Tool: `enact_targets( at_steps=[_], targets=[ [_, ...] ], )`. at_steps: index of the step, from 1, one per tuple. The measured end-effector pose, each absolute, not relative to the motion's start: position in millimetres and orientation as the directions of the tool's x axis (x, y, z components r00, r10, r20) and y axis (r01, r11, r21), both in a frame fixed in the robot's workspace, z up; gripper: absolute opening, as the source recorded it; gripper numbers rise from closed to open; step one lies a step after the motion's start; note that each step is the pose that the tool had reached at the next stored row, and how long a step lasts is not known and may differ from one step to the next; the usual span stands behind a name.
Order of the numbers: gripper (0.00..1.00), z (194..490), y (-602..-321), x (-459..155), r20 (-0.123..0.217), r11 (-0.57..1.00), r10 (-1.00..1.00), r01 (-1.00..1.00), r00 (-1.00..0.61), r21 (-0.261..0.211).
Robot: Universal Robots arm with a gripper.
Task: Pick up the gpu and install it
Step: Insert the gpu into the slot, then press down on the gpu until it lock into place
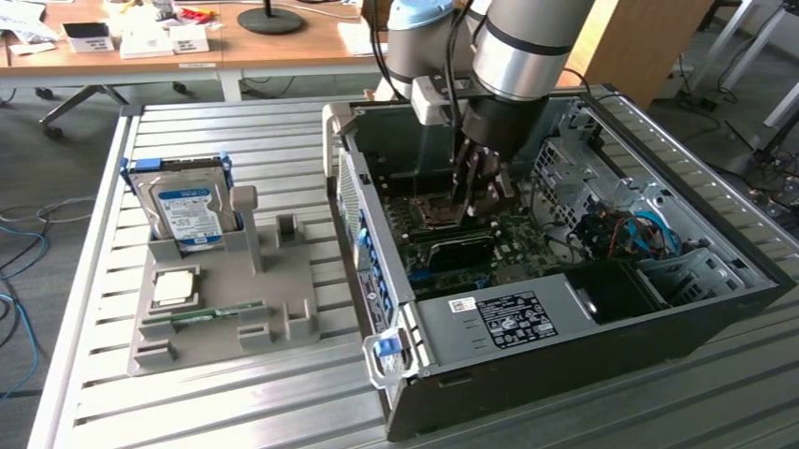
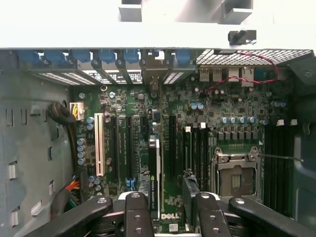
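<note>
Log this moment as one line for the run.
gripper: open, inside case | gpu: upright on motherboard, between fingers

Looking straight down from my wrist, I see the gpu (image 2: 154,173) edge-on, a thin dark card with a greenish board edge, standing upright among the expansion slots of the motherboard (image 2: 237,106).

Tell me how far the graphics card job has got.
Done: the graphics card is off the tray and stands on edge in a slot on the motherboard inside the computer case. In hand: nothing; the gripper is open, its fingers either side of the card. Left: whether the card is fully seated cannot be told.
</note>
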State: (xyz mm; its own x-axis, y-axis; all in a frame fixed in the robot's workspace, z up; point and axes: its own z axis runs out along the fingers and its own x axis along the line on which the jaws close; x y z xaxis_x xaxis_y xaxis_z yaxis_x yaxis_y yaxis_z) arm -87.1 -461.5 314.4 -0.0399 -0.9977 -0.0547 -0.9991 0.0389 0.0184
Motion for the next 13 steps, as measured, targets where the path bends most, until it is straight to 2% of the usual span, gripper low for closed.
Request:
enact_targets(
  at_steps=[13],
  targets=[
    [0.40,318.8,-461.5,-87.1,-0.055,0.039,-0.998,-0.999,-0.040,0.018]
  ],
)
